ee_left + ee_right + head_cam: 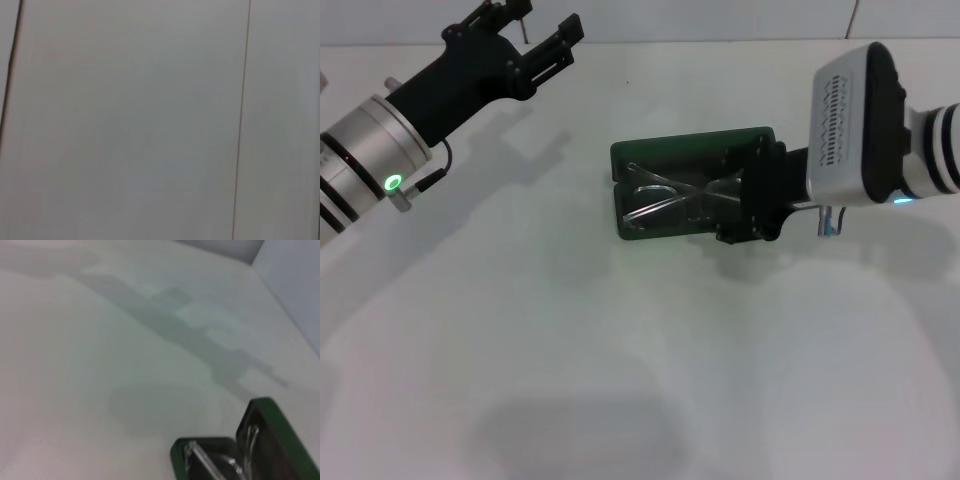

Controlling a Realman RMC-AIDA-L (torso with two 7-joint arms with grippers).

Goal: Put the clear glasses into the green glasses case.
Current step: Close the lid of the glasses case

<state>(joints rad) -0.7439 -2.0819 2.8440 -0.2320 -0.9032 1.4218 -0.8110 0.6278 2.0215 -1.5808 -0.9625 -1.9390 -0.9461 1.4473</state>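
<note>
Two arms are being shown over a white worktop (620,380). The clear glasses (670,200) are already lying inside the green glasses case (650,160), arms folded and crossed, the case sitting open near the middle of the worktop with its lid raised on the far side. The right gripper (752,205) is being held at the case's right end, touching or just over its rim; its jaws are part open, but whether anything is being gripped cannot be told, since the wrist body is hiding them. The left gripper (545,45) is being held well apart from the case, up at the far left, jaws spread wide and holding nothing.

In the right wrist view the case corner (260,440) and the glasses (220,460) inside it are being seen.

Placement is being judged as nearly done. If the glasses are being released, it is best done with the frame lying flat and fully inside the rim, then the right arm lifted straight up so the case is not dragged. Glasses arms catching on the rim are being watched for.
</note>
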